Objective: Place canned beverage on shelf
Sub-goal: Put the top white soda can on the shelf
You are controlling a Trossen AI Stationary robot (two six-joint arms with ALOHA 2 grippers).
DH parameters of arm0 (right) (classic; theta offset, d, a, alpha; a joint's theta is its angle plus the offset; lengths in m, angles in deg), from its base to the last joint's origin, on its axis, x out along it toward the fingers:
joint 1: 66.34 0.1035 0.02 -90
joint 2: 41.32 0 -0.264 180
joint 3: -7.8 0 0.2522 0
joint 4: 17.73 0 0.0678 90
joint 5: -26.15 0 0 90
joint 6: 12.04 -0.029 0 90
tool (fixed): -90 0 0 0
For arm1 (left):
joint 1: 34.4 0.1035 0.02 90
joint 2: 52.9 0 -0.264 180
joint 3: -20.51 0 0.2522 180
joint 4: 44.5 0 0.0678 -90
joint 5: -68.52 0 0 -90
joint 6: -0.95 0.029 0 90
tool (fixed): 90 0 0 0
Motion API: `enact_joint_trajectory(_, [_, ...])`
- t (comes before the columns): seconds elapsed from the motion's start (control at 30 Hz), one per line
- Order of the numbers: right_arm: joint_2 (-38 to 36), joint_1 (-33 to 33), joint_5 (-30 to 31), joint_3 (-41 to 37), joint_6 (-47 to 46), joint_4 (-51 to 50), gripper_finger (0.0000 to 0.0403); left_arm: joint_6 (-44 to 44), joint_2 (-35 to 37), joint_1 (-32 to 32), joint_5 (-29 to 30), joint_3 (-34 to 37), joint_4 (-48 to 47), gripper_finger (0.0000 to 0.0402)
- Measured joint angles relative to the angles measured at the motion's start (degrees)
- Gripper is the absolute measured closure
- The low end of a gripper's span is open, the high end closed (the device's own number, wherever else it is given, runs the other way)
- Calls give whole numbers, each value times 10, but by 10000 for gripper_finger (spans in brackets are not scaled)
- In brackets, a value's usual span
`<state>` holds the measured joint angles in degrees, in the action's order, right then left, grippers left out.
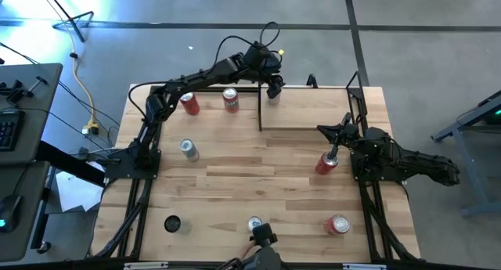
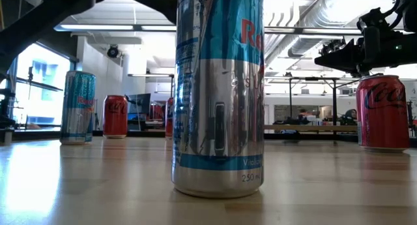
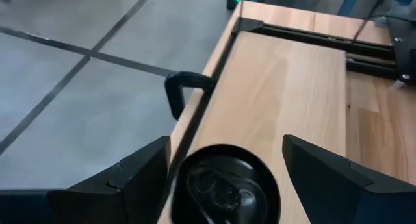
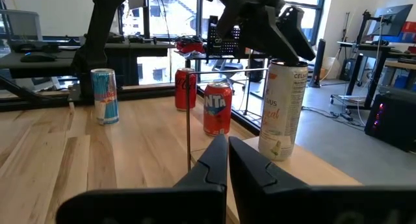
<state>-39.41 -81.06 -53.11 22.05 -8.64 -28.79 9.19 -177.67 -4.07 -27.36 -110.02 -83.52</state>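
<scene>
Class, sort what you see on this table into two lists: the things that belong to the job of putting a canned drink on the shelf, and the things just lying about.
Part of the job:
- shelf
- tall white can standing on it
- left gripper, fingers spread around that can

Lying about:
- Fanta can
- red cola can
- silver-blue can
- red can
- right gripper, shut, beside a red can

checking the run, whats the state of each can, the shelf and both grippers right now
tall white can: upright on the shelf corner, between open fingers
shelf: holds only that can
left gripper: open around the can
right gripper: shut, empty, over the right side of the table
Fanta can: upright on table
</scene>
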Motion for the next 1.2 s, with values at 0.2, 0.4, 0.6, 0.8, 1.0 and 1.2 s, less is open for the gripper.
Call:
enact_joint_trajectory(0.2, [0, 0, 0, 0, 0, 0, 403, 14, 12, -2, 16, -25, -25, 125])
enact_joint_trajectory(0.4, [0, 0, 0, 0, 0, 0, 403, 47, 41, -23, 1, -28, -68, 151])
enact_joint_trajectory(0.6, [0, 0, 0, 0, 0, 0, 403, 111, 58, -74, -22, -28, -164, 205])
enact_joint_trajectory(0.8, [0, 0, 0, 0, 0, 0, 403, 184, 57, -138, 11, -23, -206, 270])
enact_joint_trajectory(1.0, [0, 0, 0, 0, 0, 0, 403, 162, 56, -142, 138, -21, -223, 347])
enact_joint_trajectory(1.2, [0, 0, 0, 0, 0, 0, 403, 97, 56, -94, 136, -21, -248, 396])
